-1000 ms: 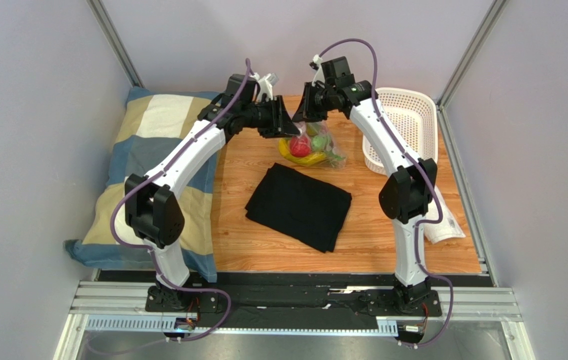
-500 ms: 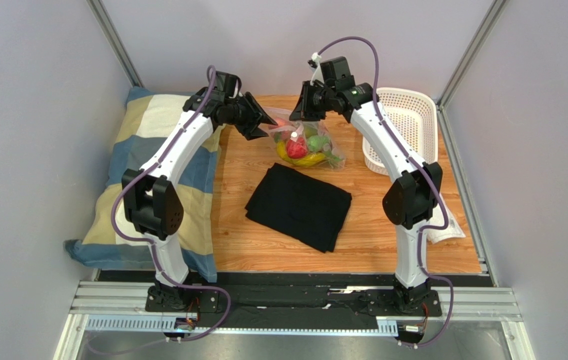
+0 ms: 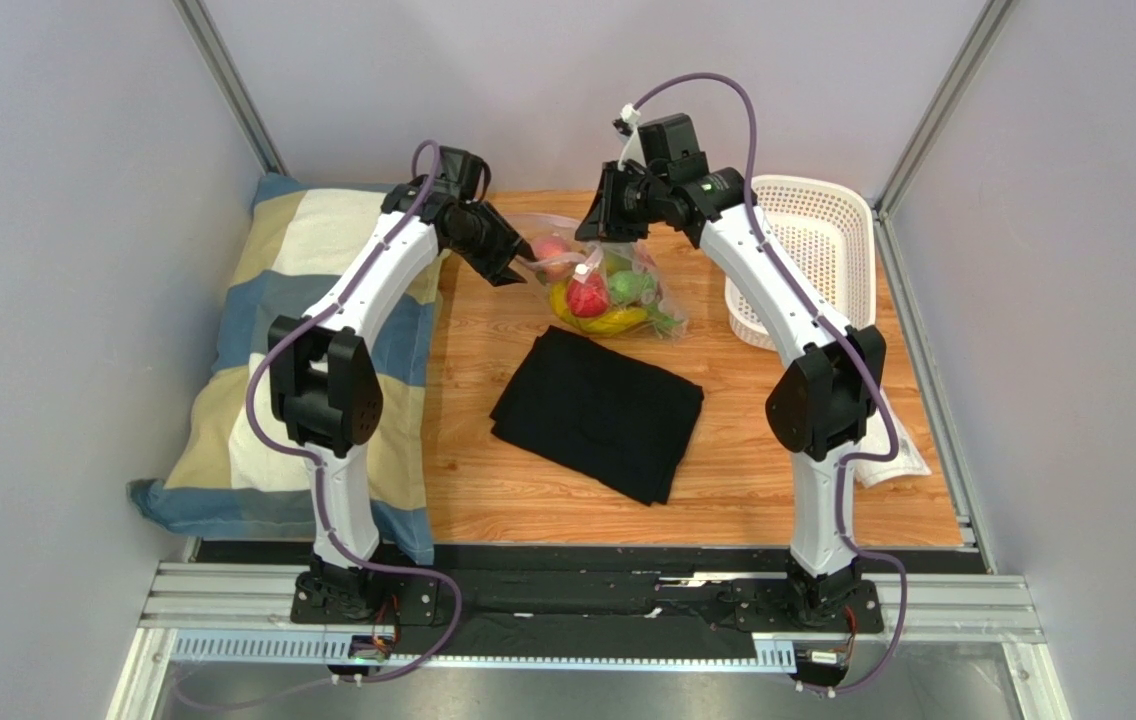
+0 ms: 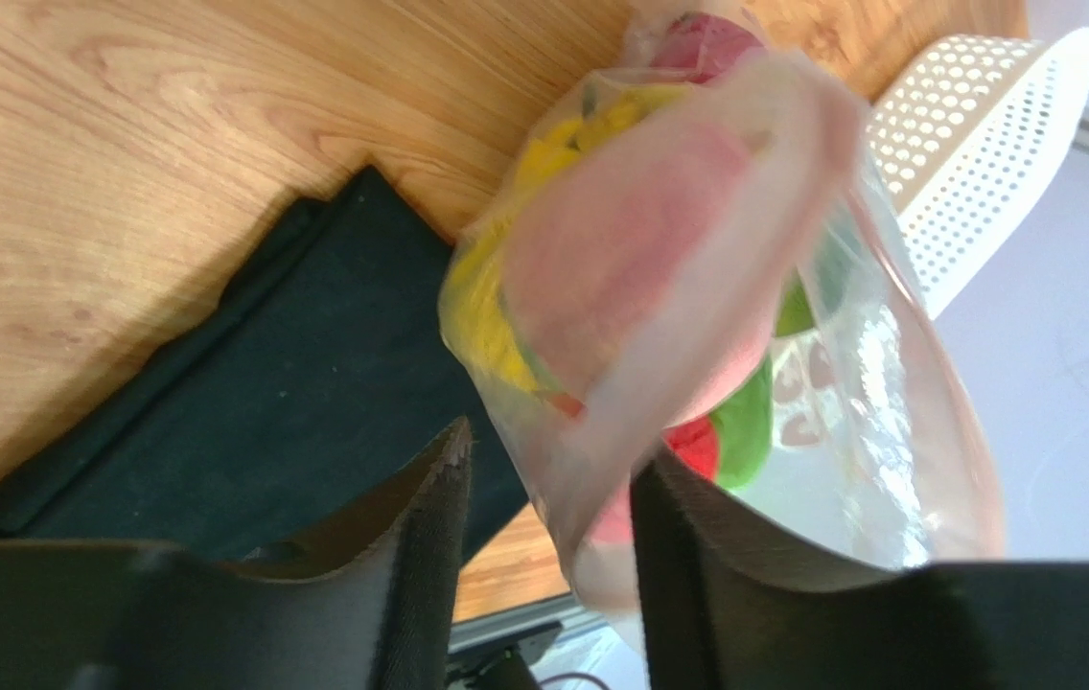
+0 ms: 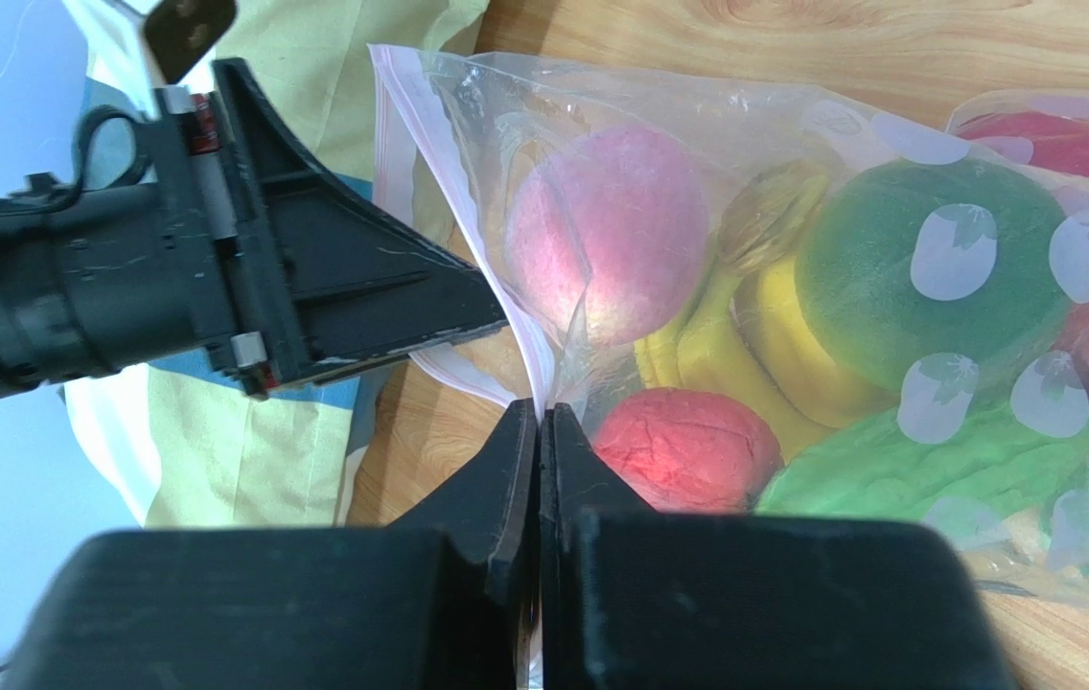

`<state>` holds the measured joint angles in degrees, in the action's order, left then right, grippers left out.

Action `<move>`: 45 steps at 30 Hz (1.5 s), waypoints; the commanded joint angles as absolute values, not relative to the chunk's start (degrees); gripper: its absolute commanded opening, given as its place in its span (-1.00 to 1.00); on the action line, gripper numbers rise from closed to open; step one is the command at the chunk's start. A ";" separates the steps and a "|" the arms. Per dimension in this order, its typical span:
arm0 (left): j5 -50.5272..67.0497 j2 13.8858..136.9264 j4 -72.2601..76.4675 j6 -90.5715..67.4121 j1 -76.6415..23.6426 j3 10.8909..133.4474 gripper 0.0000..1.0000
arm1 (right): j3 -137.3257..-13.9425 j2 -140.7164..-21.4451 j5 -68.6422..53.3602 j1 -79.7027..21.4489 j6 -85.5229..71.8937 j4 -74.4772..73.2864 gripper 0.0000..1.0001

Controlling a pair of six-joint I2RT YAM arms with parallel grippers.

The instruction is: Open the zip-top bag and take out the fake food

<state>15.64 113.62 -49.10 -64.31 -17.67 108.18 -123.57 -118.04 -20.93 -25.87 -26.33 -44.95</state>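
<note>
The clear zip-top bag [image 3: 612, 288] lies at the back of the wooden table. It holds the fake food: a red apple [image 3: 585, 297], yellow bananas [image 3: 615, 320] and green pieces [image 3: 631, 284]. My right gripper [image 3: 600, 228] is shut on the bag's top edge [image 5: 539, 410]. A pink fruit [image 5: 608, 230], a red fruit [image 5: 687, 446] and a green one [image 5: 925, 273] show through the film. My left gripper [image 3: 523, 264] is at the bag's left lip. In the left wrist view its jaws [image 4: 550, 475] stand apart, and the bag's lip [image 4: 608, 431] passes between them against the right finger.
A white perforated basket [image 3: 815, 248] stands right of the bag. A folded black cloth [image 3: 597, 413] lies in front of it. A checked pillow [image 3: 304, 330] borders the table's left side. A white packet [image 3: 887, 450] lies near the right edge.
My left gripper has swung left, away from the right gripper, and the bag's mouth is drawn out between them. The right gripper has stayed put, shut on the edge.
</note>
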 commanded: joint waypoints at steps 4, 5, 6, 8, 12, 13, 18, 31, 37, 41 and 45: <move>18.63 114.18 -42.73 -58.46 -16.44 111.53 -0.57 | -124.80 -113.73 -20.57 -25.84 -27.95 -40.78 -1.00; 18.28 113.56 -41.93 -57.14 -16.44 111.45 -0.57 | -125.94 -113.99 -20.65 -25.67 -28.21 -40.87 -1.00; 17.93 112.34 -39.31 -54.34 -16.44 111.45 -0.60 | -126.73 -114.52 -21.00 -25.49 -28.56 -40.87 -1.00; 19.24 111.97 -36.49 -52.13 -16.26 112.23 -0.78 | -129.44 -116.19 -21.53 -25.22 -29.00 -41.48 -1.00; 19.95 114.16 -37.18 -46.16 -16.17 118.73 -1.00 | -131.31 -117.25 -22.41 -24.96 -30.41 -42.01 -1.00; 20.04 114.17 -37.18 -45.19 -16.26 119.96 -1.00 | -131.40 -117.25 -21.89 -24.87 -30.93 -42.01 -1.00; 22.14 113.03 -28.87 -41.14 -16.52 123.49 -1.00 | -129.47 -116.02 -20.22 -22.68 -32.87 -42.28 -0.89; 39.90 129.99 -14.25 -49.39 -19.77 135.01 -1.00 | -134.03 -120.50 -8.99 -14.77 -20.67 -61.06 -0.23; 40.78 129.90 -10.55 -51.85 -21.09 134.38 -1.00 | -136.76 -117.43 -8.26 -14.94 -21.25 -61.44 0.08; 40.43 129.46 -10.11 -52.82 -21.97 134.38 -1.00 | -136.06 -114.70 -7.99 -15.47 -23.99 -60.39 0.07; 39.29 128.59 -9.58 -53.00 -23.11 133.42 -1.00 | -130.54 -111.37 -10.98 -15.56 -30.31 -54.95 -0.22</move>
<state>38.83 132.44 -14.26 -51.66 -22.31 132.40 -133.34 -117.75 -9.19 -15.25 -24.27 -60.25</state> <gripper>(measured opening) 0.003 0.417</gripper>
